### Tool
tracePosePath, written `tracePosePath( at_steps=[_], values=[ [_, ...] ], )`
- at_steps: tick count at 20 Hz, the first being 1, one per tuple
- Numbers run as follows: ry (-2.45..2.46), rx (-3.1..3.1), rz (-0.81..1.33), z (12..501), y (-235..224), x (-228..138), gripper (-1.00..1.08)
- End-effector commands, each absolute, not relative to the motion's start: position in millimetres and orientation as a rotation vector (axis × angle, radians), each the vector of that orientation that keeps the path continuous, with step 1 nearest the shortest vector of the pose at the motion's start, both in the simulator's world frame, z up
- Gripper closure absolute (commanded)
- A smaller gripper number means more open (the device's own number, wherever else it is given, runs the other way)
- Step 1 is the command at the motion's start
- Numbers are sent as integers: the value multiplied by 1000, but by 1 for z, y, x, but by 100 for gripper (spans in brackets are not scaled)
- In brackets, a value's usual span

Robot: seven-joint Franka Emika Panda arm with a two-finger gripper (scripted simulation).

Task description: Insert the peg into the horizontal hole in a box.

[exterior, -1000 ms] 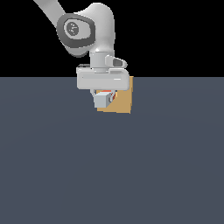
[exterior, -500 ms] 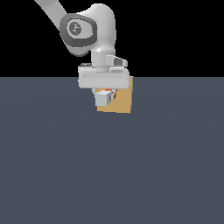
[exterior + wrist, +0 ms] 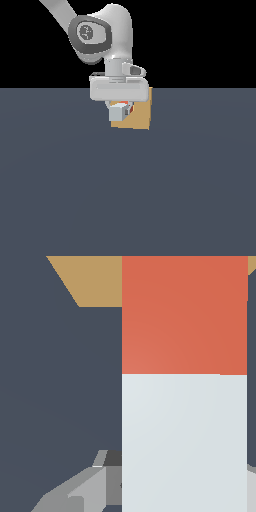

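Nothing shifted, arm upright, gripper (image 3: 120, 111) holding peg (image 3: 119, 112) against box (image 3: 141, 116)

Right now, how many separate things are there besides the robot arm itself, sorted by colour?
White-and-orange-red square bar: 1
Tan cube-like block: 1
Dark grey-blue flat floor: 1
Total: 3

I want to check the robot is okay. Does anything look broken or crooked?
Nothing stands out. The gripper holds the peg, whose orange-red end points toward the tan box. The hole can't be seen, so whether they line up is unclear.
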State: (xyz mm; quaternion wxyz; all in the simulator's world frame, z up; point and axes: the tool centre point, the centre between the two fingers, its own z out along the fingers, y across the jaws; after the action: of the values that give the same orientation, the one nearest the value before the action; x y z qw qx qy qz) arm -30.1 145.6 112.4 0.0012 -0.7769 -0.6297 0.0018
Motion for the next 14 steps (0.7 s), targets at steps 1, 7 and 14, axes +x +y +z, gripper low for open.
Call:
tracePosePath(
  at_steps=[1,7,14],
  values=[
    [-1978,-2439,1,114,149,-29,108],
    [-1978,-2440,-1,115,176,-24,108],
    [-1978,-2440,-4,116,225,-13,108]
  ],
)
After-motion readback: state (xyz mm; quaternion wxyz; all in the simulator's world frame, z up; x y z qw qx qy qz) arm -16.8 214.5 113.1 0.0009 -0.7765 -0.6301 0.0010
